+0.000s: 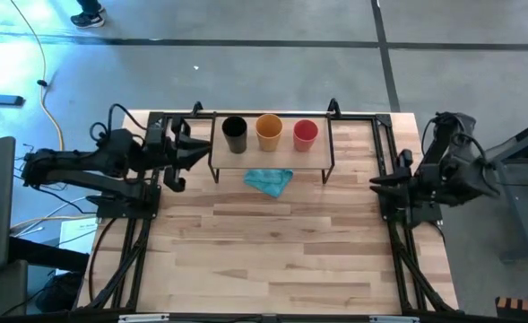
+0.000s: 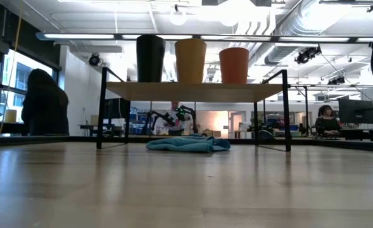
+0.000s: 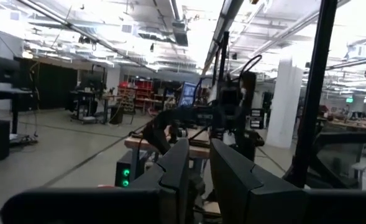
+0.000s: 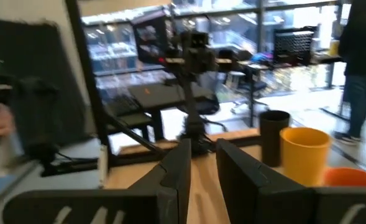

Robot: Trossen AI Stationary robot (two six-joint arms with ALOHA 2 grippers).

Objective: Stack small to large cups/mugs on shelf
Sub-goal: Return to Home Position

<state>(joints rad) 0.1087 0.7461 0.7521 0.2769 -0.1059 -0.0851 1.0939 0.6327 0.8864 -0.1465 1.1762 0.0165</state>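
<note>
Three cups stand side by side, mouths up, on the shelf [image 1: 272,160] at the table's far side: black [image 1: 235,135] on the left, yellow-orange [image 1: 269,131] in the middle, red-orange [image 1: 305,134] on the right. The low view shows their bases on the board: black cup [image 2: 150,58], yellow-orange cup [image 2: 190,61], red-orange cup [image 2: 234,65]. My left gripper [image 1: 185,152] is moving just left of the shelf. My right gripper [image 1: 377,184] is at the table's right edge. In both wrist views the fingers stand close together with only a narrow slit, holding nothing: left gripper [image 3: 199,165], right gripper [image 4: 203,165].
A light blue cloth [image 1: 269,181] lies crumpled on the tabletop at the shelf's near edge, also seen in the low view as the cloth [image 2: 187,144]. Black frame rails run along the table's left and right sides. The near half of the tabletop [image 1: 272,260] is bare wood. People show in the room beyond.
</note>
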